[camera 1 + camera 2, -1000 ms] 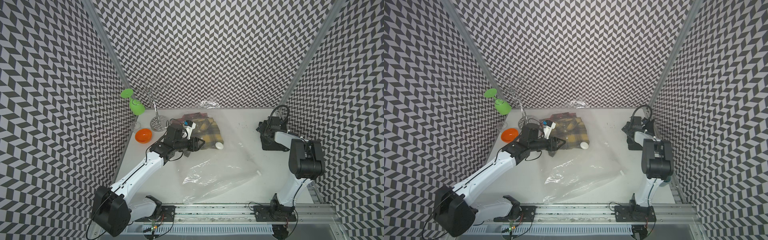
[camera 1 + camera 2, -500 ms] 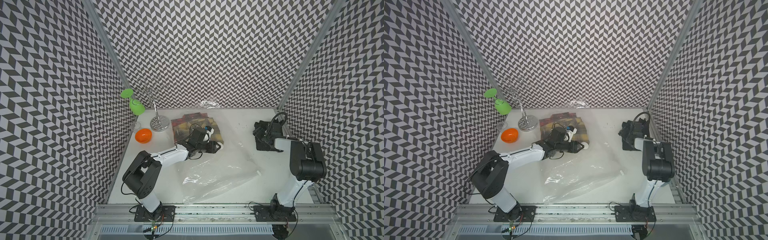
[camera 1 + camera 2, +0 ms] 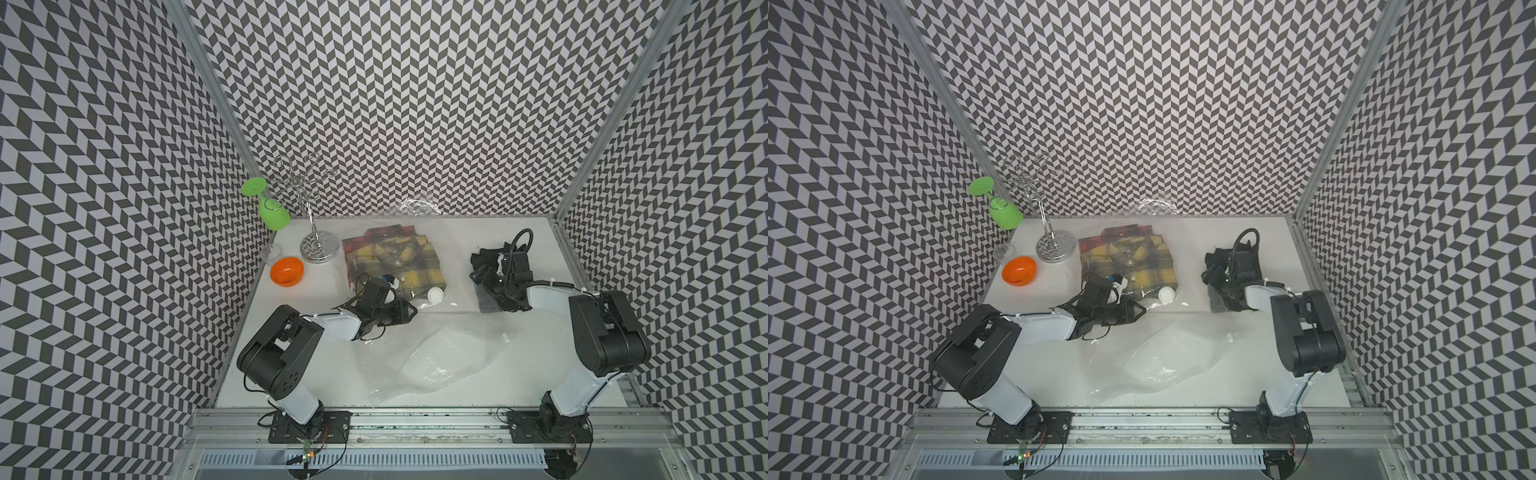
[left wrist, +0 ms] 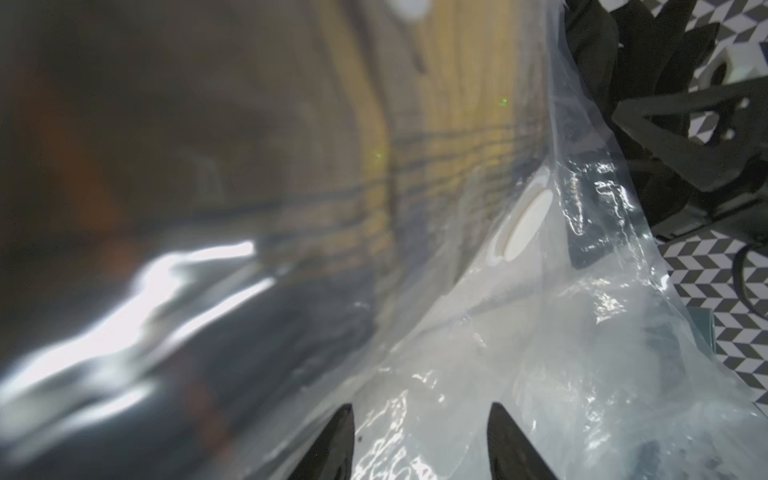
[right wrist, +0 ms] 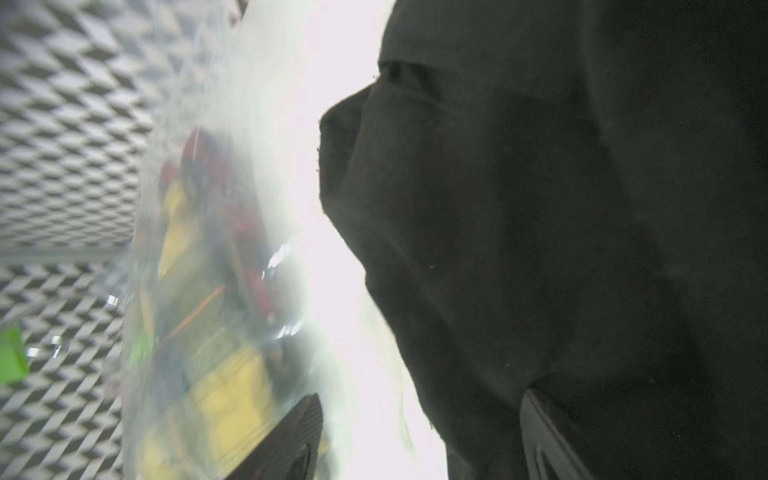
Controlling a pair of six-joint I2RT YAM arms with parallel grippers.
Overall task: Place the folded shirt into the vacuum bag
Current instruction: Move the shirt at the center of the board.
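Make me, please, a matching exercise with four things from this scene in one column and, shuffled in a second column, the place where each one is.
Things:
1. orange bowl
2. green glass
3. black garment
4. white valve cap

Places:
A. hanging foot-up from the metal rack
B. at the near edge of the yellow plaid shirt
C. on the table, beside the rack's base
D. on the right arm's side of the table

Pairs: 1-C, 2-A, 3-D, 4-B.
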